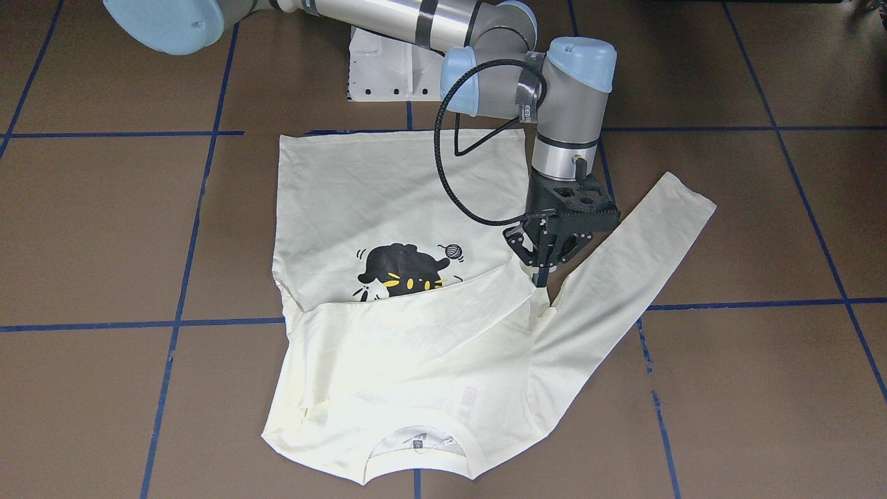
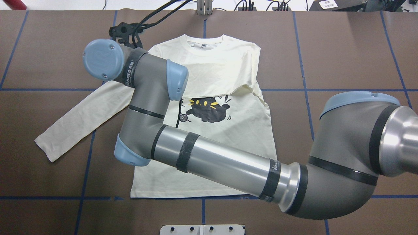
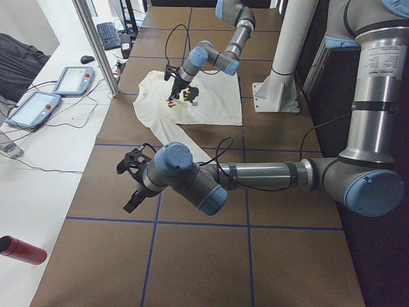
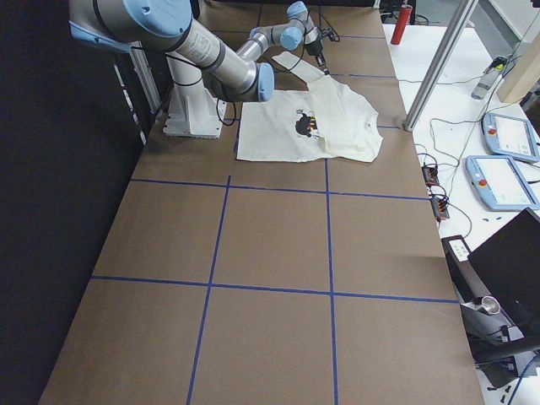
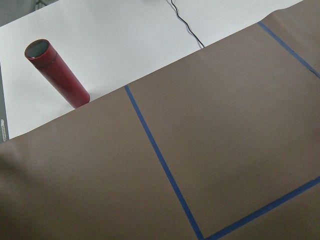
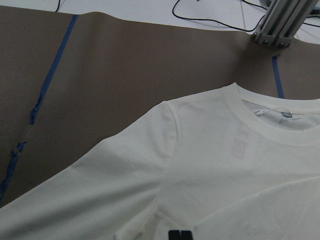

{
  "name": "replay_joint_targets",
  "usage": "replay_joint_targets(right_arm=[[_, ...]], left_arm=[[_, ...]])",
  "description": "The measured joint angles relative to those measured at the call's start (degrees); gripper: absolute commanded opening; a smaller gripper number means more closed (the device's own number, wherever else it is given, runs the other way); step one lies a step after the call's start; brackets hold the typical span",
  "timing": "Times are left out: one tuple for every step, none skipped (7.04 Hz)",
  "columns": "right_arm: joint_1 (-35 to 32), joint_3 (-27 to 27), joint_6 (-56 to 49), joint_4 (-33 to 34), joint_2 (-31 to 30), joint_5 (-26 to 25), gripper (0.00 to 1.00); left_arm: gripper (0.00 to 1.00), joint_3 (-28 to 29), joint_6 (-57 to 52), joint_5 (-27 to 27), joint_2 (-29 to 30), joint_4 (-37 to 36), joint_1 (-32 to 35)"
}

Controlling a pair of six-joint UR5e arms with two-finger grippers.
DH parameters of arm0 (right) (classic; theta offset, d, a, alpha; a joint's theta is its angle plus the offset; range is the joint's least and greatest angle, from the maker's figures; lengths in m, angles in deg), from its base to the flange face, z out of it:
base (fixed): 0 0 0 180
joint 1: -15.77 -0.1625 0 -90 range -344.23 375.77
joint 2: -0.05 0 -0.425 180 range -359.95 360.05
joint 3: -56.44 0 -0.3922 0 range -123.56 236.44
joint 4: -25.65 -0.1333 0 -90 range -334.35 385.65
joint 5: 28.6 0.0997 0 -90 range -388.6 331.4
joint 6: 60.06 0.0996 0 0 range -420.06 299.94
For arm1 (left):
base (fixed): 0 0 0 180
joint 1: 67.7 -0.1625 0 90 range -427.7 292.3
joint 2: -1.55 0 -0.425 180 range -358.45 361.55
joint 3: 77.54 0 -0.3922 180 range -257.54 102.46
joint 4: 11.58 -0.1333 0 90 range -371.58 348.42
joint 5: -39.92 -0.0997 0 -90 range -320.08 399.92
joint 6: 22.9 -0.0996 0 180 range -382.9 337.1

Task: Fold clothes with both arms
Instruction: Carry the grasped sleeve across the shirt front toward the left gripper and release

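Pinch at the armpit: right gripper closed on the T-shirt, left gripper idle.
Well apart from the working hand, over bare table, the left gripper hangs clear, probably waiting; it is wide open. The right gripper's fingers are drawn together, apparently on cloth, where the outstretched sleeve leaves the body, likely about to let go of the other sleeve, already folded across. On its other side a cream flap hides part of the cat print; overhead, the arm covers the grasp.

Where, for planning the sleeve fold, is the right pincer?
In the front-facing view, right of centre, the right pincer sits at the T-shirt's armpit, by its outstretched sleeve.
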State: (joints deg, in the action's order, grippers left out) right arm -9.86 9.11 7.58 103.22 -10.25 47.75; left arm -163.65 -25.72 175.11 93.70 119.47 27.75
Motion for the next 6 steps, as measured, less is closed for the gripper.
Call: replay_joint_targets(right_arm=[[0.2,0.8,2.4,-0.6,0.5,-0.3,0.99],[0.2,1.1,3.9,-0.7,1.0,-0.3,1.0],[0.2,1.3,4.6,-0.7,1.7,-0.1,1.0],[0.0,1.5,5.0,-0.6,2.8,1.1,1.0],[-0.6,1.5,5.2,0.5,4.3,3.4,1.0],[-2.0,0.8,5.1,3.1,5.8,7.4,1.0]], left_arm=[[1.0,0.0,0.0,0.0,0.0,0.0,0.0],[1.0,0.0,0.0,0.0,0.0,0.0,0.0],[1.0,0.0,0.1,0.0,0.0,0.0,0.0],[1.0,0.0,0.1,0.0,0.0,0.0,0.0],[1.0,0.0,0.1,0.0,0.0,0.0,0.0],[1.0,-0.3,0.5,0.0,0.1,0.0,0.0]])
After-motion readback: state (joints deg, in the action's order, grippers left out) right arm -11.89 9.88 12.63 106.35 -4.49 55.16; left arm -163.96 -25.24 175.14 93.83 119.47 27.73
